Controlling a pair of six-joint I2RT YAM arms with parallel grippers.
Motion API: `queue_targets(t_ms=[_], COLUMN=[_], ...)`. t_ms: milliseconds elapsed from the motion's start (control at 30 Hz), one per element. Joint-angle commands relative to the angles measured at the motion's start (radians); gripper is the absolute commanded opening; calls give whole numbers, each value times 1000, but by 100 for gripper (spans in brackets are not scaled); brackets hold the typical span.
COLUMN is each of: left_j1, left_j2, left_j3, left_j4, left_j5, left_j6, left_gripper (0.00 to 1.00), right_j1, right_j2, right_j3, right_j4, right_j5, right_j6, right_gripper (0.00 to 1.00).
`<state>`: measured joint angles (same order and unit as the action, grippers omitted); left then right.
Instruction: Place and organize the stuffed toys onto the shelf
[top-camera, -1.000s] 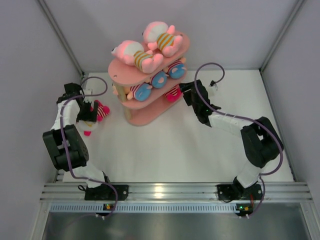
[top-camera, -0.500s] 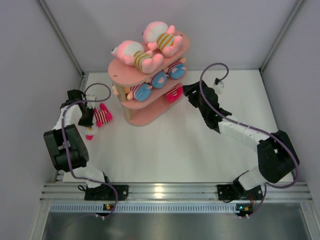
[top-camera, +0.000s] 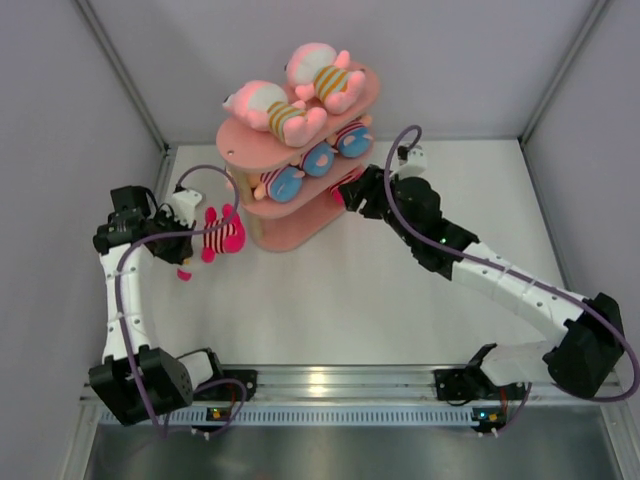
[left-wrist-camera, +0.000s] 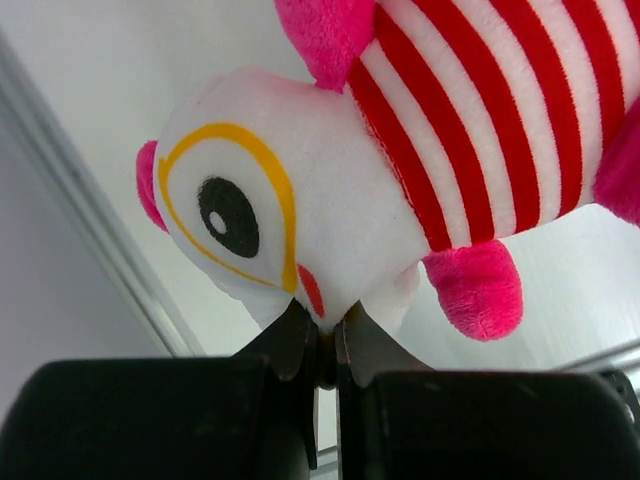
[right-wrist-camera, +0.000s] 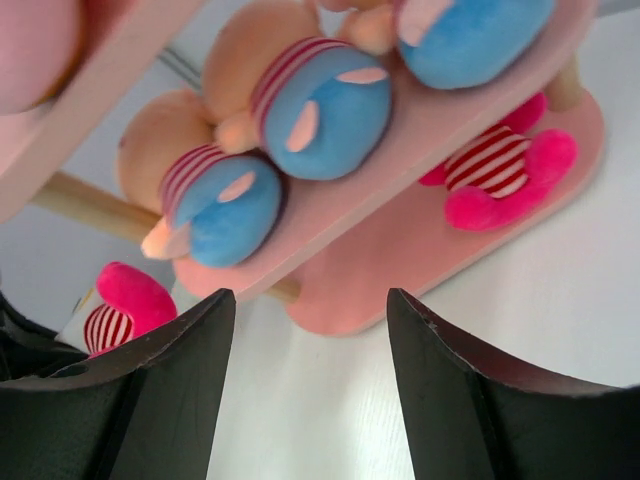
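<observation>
My left gripper (top-camera: 190, 238) is shut on a stuffed toy (top-camera: 224, 237) with a white head, a red-white striped body and pink limbs. It holds the toy off the table just left of the pink three-tier shelf (top-camera: 300, 235). In the left wrist view the jaws (left-wrist-camera: 325, 325) pinch the fabric under the toy's head (left-wrist-camera: 300, 200). My right gripper (top-camera: 347, 195) is open at the shelf's right end, with nothing between its fingers (right-wrist-camera: 310, 300). Two yellow-pink striped toys (top-camera: 272, 112) lie on the top board. Blue-bottomed toys (right-wrist-camera: 325, 110) fill the middle board. A red-white toy (right-wrist-camera: 497, 170) lies on the bottom board (right-wrist-camera: 380, 270).
White enclosure walls stand close behind and beside the shelf. A wall edge (left-wrist-camera: 90, 230) runs just behind the held toy. A light wooden post (right-wrist-camera: 90, 205) joins the boards. The arm bases sit on the metal rail (top-camera: 330, 380) at the near edge.
The left gripper has shut on the red-white toy and carried it up and right toward the shelf. The right arm has stretched left toward the shelf's lower tiers.
</observation>
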<state>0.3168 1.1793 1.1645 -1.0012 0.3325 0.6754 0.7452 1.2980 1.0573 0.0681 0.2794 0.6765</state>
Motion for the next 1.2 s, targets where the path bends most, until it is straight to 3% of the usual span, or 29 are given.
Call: queue_targets(t_ms=[0, 133, 267, 467, 867, 933, 967, 1000, 1033, 1067, 1167], left_j1=[-13, -25, -38, -62, -71, -71, -71, -71, -71, -70, -71], left_j2=[-49, -87, -99, -112, -112, -107, -104, -99, -93, -89, -67], left_j3=[75, 83, 72, 67, 64, 69, 78, 83, 89, 99, 110], left_j4=[-267, -416, -438, -484, -508, -508, -508, -508, -508, -508, -507], left_j5=[238, 341, 364, 390, 410, 416, 419, 421, 416, 413, 376], left_j6=[203, 364, 386, 409, 428, 426, 426, 418, 412, 403, 385], left_gripper=[0, 0, 0, 0, 0, 0, 0, 0, 3, 26, 76], right_j1=[54, 169, 273, 327, 316, 313, 313, 313, 310, 309, 281], right_j2=[-54, -31, 72, 262, 375, 411, 418, 414, 403, 388, 292], right_j3=[96, 139, 214, 394, 403, 431, 429, 422, 406, 358, 207], right_j4=[-24, 7, -23, -122, -120, -128, -128, -123, -114, -102, -38], right_j5=[-71, -230, -422, -462, -391, -425, -428, -424, -408, -404, -402], right_j6=[-130, -297, -432, -433, -347, -339, -325, -319, -315, -313, -293], right_gripper=[63, 63, 67, 71, 73, 43, 11, 0, 0, 0, 0])
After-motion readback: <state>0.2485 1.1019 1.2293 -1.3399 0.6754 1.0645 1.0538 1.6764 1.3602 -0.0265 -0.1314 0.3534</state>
